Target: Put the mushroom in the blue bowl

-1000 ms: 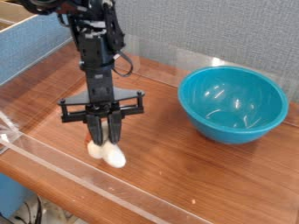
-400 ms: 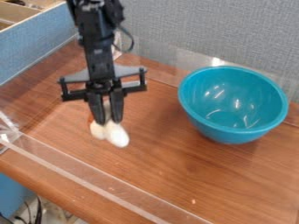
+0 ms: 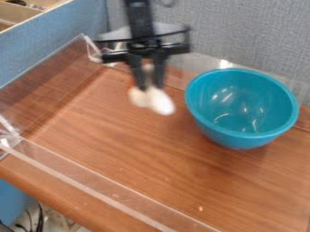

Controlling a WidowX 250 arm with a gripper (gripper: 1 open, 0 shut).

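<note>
Mushroom (image 3: 152, 100) raised bowlward, hand (image 3: 148, 76) closed around it, blue bowl (image 3: 242, 109) empty

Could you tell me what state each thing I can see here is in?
small cream-white toy mushroom: held off the table, blurred, not in the bowl
large glossy teal-blue plastic bowl: upright, on the table
black robot gripper: closed on the mushroom
brown wooden table: bearing the bowl

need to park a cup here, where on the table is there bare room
The wood is bare left of and in front of the blue bowl, up to the clear strip along the front edge. It's crowded beside the bowl's left rim, where the gripper holds the mushroom.
</note>
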